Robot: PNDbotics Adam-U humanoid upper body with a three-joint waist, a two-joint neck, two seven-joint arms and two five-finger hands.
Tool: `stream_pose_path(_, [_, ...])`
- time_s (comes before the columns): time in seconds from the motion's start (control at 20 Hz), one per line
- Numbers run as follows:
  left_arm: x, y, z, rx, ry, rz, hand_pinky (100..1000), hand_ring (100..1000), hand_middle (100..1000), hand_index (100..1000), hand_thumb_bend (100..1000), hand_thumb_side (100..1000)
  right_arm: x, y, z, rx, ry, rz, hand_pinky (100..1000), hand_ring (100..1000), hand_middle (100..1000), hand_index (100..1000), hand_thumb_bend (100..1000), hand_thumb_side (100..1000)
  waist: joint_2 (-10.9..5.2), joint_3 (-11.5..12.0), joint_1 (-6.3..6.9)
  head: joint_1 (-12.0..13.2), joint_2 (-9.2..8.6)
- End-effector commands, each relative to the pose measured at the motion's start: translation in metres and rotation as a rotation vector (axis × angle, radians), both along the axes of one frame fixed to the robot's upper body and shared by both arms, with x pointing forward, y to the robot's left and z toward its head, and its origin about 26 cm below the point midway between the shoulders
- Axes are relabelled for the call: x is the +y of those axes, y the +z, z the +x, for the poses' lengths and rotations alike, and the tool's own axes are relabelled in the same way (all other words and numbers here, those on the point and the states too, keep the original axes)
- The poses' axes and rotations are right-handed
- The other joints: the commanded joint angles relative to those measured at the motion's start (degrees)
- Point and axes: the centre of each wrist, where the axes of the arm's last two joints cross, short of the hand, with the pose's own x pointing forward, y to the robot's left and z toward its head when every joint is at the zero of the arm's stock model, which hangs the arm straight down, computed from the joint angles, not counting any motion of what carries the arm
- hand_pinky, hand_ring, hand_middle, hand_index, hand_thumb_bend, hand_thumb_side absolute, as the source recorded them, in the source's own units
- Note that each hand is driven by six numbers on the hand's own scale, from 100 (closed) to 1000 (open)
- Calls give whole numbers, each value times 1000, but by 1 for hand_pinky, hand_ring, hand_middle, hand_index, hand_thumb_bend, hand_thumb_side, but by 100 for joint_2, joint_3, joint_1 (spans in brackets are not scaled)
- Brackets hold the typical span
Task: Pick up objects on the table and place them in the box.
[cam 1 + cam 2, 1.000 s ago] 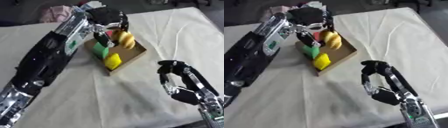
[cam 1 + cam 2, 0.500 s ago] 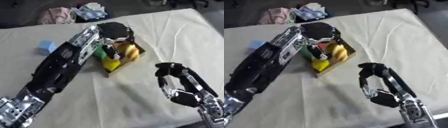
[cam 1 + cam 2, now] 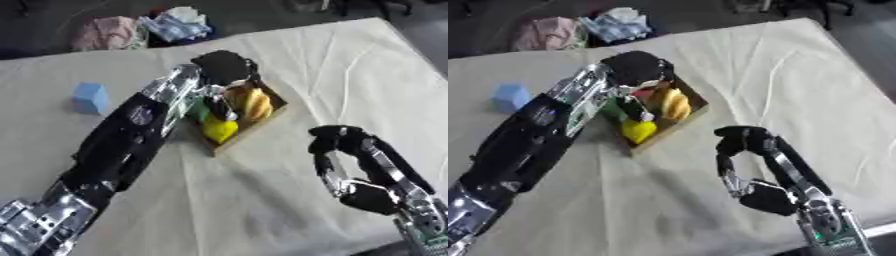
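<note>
A shallow cardboard box [image 3: 273, 106] lies in the middle of the cream tablecloth. In it are a bread roll [image 3: 251, 102], a yellow lump [image 3: 219, 131] and something green [image 3: 199, 110]. My left arm reaches in from the lower left, and my left hand [image 3: 222, 67] hangs right over the far part of the box, hiding what is under it. A small red patch [image 3: 646, 93] shows just beneath the hand. A blue cube [image 3: 90, 97] sits on the cloth well left of the box. My right hand [image 3: 339, 146] rests at the lower right, relaxed and bent, holding nothing.
Bundled cloths, pink [image 3: 105, 32] and blue-white [image 3: 178, 24], lie past the table's far edge. The tablecloth [image 3: 350, 75] has a long crease running right of the box. The table's right corner [image 3: 385, 22] is near the top right.
My left arm has shifted, bringing the blue cube into view. My left hand stays over the box, a little lower into it. My right hand has not visibly moved.
</note>
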Motion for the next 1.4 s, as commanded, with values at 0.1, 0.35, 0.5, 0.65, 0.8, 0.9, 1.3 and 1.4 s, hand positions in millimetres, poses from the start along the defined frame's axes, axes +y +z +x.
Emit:
stream_pose_path(0.1, [3,9,2,-23,6,-15,753,730,804,882,435,317,0,8,0,-24,7,7,641,650,590,798,100,387,-51,-4,-13,-13,-66])
stream_pose_path(0.35, [14,29,-4,-54,-4,-68,748,711,764,851,405,319,-3,6,1,-21,-11,7,640,650,590,798,100,385,-70,58,-5,-88,-48])
stream_pose_path(0.5, [22,54,-11,-87,-8,-121,743,695,744,836,380,321,-5,5,0,-20,-21,5,641,650,590,798,100,384,-85,124,-9,-151,-29])
stream_pose_path(0.65, [35,82,-20,-97,-8,-217,733,664,717,810,326,321,-8,4,0,-15,-37,4,640,650,590,798,100,384,-96,198,-18,-211,-20])
stream_pose_path(0.8, [57,100,-24,-85,42,-254,736,668,725,814,331,322,-9,4,0,-18,-48,4,640,650,590,798,100,383,-106,254,-22,-259,-2])
stream_pose_path(0.9, [78,103,-22,-58,109,-239,742,680,737,821,347,314,-11,3,0,-16,-58,2,640,650,590,798,100,383,-112,290,-11,-295,-6])
stream_pose_path(1.3, [173,90,-4,60,414,-98,808,779,817,867,433,278,-15,2,0,-17,-77,-6,640,651,591,799,100,383,-116,369,29,-391,5])
stream_pose_path(1.4, [191,89,-3,83,458,-63,816,787,820,868,459,263,-16,2,0,-17,-80,-7,640,651,591,799,100,383,-114,386,32,-400,16])
